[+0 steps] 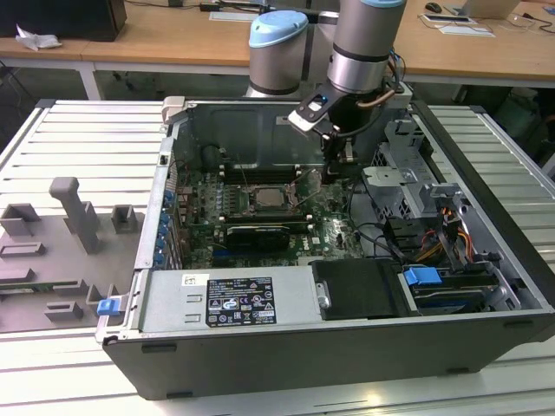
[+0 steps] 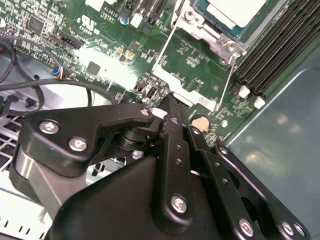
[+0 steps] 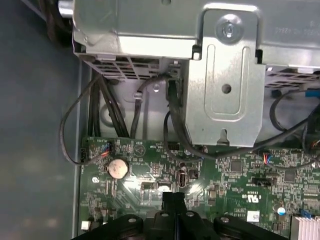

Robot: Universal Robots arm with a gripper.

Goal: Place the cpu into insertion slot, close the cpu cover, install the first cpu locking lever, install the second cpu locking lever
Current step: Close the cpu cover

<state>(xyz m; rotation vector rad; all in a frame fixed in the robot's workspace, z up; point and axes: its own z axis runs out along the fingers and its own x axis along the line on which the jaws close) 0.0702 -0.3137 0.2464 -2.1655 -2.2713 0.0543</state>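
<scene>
Surface: a slatted grey metal table [image 1: 78,139] carries an open computer case [image 1: 486,199], with its green board [image 1: 208,195] facing up.
Room: wooden desks [image 1: 173,35] run along the far side, behind the arm's base.
Left of the case: grey moulded fixture blocks [image 1: 74,212] lie on the table; a blue clip [image 1: 107,305] sits at the case's near left corner.
Near side of the case: a grey power supply box [image 1: 234,299] with a label.
Right side of the case: a metal drive cage [image 3: 225,85] with black cables [image 3: 170,115] running beneath it.
Gripper [image 1: 335,165]: it hangs inside the case just right of the slot. In the second wrist view [image 2: 169,102] and the first wrist view [image 3: 173,200] its tip is close over the board, near a coin cell [image 3: 118,168].
Claw: narrow, the fingers drawn together at the tip, nothing seen between them.
Cpu [image 2: 235,12]: it lies flat in the insertion slot [image 2: 210,32], near the middle of the board.
Cpu cover [image 2: 180,85]: it stands tilted up off the slot, on the slot's right; the board shows through its window.
Hard to make out: thin wire rods [image 2: 165,42] run beside the cover; whether either is latched I cannot tell.
Cut off: the arm's upper part, at the top of the exterior view; the power supply box hides the board's near edge.
Counts: one arm, one gripper, one cpu, one slot, one cover, one coin cell, two wire rods.
</scene>
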